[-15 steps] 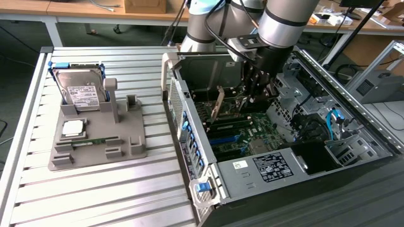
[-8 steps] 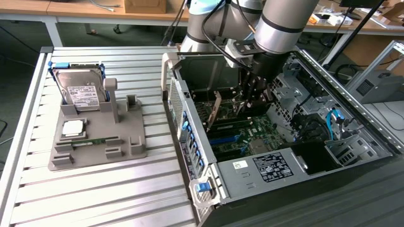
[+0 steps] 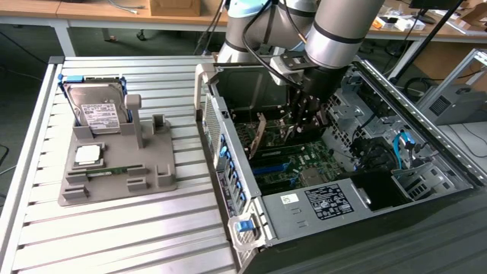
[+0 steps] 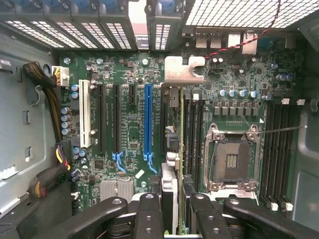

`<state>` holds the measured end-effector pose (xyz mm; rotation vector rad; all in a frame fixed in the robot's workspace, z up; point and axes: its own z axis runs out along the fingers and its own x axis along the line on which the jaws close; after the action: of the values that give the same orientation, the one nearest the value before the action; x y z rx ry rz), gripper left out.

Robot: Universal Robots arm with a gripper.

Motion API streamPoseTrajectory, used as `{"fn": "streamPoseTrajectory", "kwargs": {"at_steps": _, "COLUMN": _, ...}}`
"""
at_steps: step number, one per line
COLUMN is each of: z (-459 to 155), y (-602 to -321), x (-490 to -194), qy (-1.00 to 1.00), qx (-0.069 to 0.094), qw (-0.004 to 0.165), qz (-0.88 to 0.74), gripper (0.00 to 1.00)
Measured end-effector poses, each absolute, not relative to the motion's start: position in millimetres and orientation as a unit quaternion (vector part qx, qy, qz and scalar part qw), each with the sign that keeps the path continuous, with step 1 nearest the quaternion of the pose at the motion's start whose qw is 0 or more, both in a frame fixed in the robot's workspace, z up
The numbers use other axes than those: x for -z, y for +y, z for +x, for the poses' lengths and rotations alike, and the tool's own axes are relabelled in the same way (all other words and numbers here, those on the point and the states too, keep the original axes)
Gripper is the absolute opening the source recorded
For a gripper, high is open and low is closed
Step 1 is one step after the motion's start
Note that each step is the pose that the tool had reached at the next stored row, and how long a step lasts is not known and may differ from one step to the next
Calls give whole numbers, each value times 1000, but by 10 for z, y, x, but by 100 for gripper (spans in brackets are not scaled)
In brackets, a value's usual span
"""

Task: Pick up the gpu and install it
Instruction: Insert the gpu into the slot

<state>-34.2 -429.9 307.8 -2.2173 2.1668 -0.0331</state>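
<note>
Slatted metal tabletop (image 3: 114, 228) carries a grey parts holder (image 3: 114, 171) with a silver hard drive (image 3: 97, 111) and a narrow memory stick (image 3: 106, 169), beside an open computer case (image 3: 426, 114). Inside the case, the robot arm's end effector (image 3: 308, 117) grips the gpu (image 3: 259, 134), a thin green card held edge-on and upright just above the motherboard (image 3: 304, 162). In the wrist view the end effector (image 4: 174, 204) has its fingers (image 4: 149, 214) closed on the card (image 4: 177, 149), whose silver end bracket (image 4: 182, 69) points toward the rear slot covers. By my judgement, seating it well calls for keeping the card vertical, its lower edge parallel to the blue slot (image 4: 148, 124), and pressing straight down evenly.
</note>
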Motion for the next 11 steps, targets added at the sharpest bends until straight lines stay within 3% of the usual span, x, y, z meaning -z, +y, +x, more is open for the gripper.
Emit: {"fn": "streamPoseTrajectory", "kwargs": {"at_steps": 11, "z": -361, "y": -4318, "x": -3033, "qy": 699, "qx": 12, "qw": 19, "qz": -715, "gripper": 27}}
